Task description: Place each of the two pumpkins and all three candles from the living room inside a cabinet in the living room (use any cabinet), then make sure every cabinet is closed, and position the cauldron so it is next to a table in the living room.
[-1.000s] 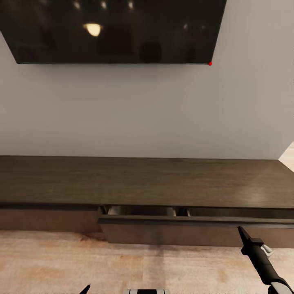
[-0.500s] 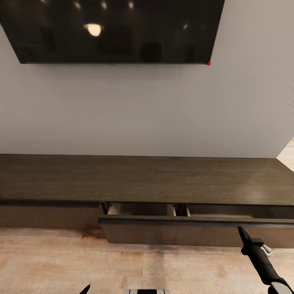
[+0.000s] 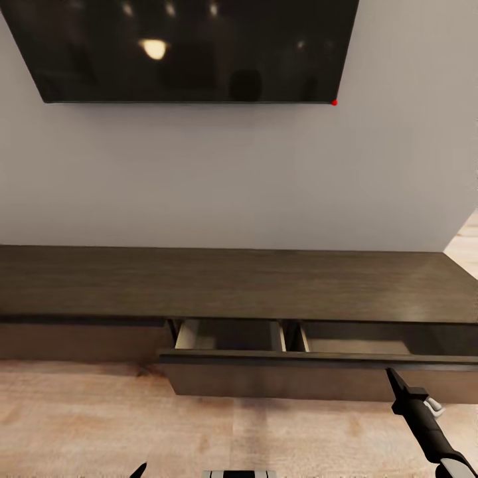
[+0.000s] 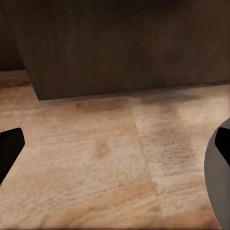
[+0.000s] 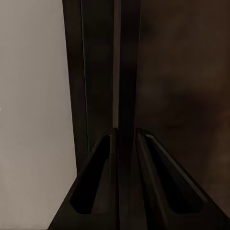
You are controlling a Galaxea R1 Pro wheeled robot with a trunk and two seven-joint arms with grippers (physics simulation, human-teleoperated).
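Observation:
The long dark-brown cabinet (image 3: 232, 285) runs along the wall. Its middle-right drawer (image 3: 279, 382) stands pulled out, and the two inner compartments (image 3: 229, 335) show bare bottoms. My right gripper (image 3: 392, 377) is at the top edge of the drawer front, near its right end. In the right wrist view its fingers (image 5: 98, 172) are shut on that thin edge (image 5: 125, 72). My left gripper (image 4: 115, 153) hangs open, low over the wooden floor, facing the cabinet front (image 4: 124, 48). The pumpkins, candles, cauldron and table are out of view.
A large black TV (image 3: 186, 46) hangs on the pale wall above the cabinet. Light wooden floor (image 3: 86, 425) lies in front of it. The wall ends at a corner on the right (image 3: 465, 245), with more floor beyond.
The drawer has come further out, so more of its inside shows. The view has shifted a little, while my right gripper holds the same spot on the drawer front.

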